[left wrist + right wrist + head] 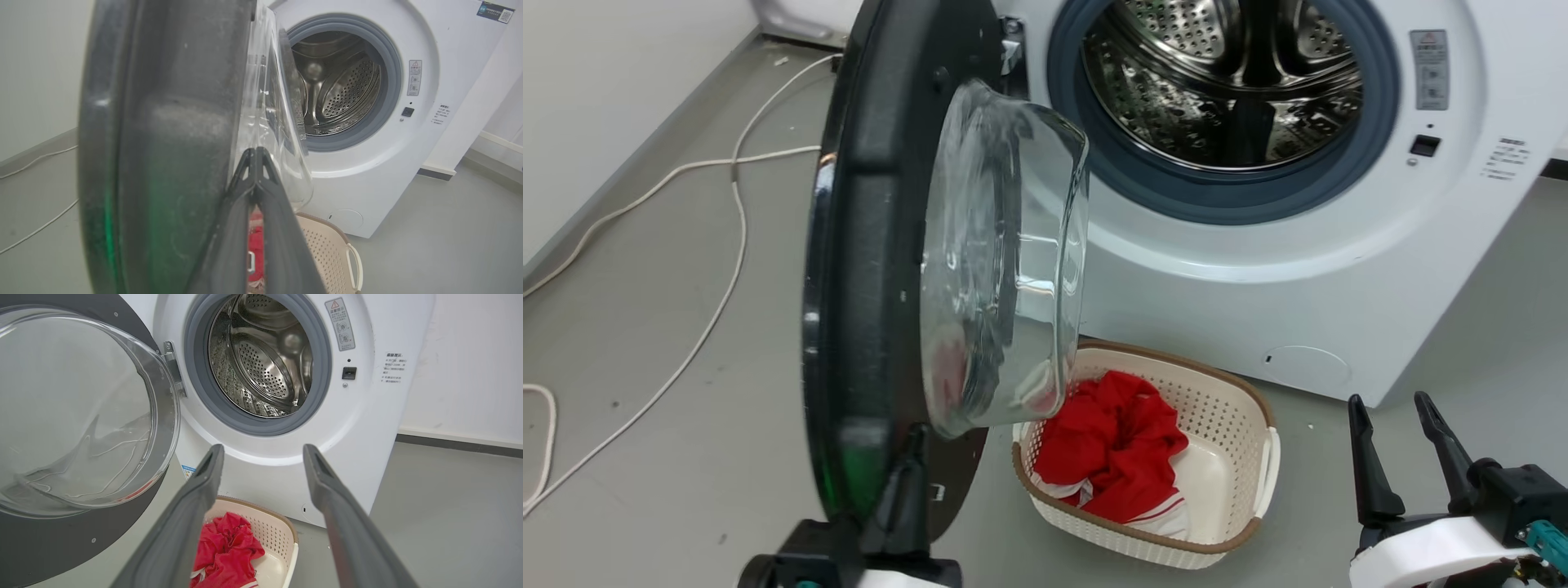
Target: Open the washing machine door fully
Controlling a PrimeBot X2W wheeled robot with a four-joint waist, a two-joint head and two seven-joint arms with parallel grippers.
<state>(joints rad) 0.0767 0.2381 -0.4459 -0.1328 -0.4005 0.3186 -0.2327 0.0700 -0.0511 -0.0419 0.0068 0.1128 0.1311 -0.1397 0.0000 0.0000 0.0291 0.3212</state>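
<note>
Washing machine door (874, 269): left of drum opening (1225, 82).
Laundry basket (1225, 412): on floor (645, 408), before washing machine (1258, 278).
Cloth (1111, 457): in basket.
Cable (740, 214): left of door.

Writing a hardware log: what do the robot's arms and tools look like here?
Each tool has two long, tapering dark fingers. The right tool joins a black block and a white wrist shell with a teal part. The left tool shows triangular cutouts near its tips.

Laundry room, front-loading washing machine (1217, 278), basket (1227, 425) (red clothes (1111, 449) inside), grey floor (621, 327)
</note>
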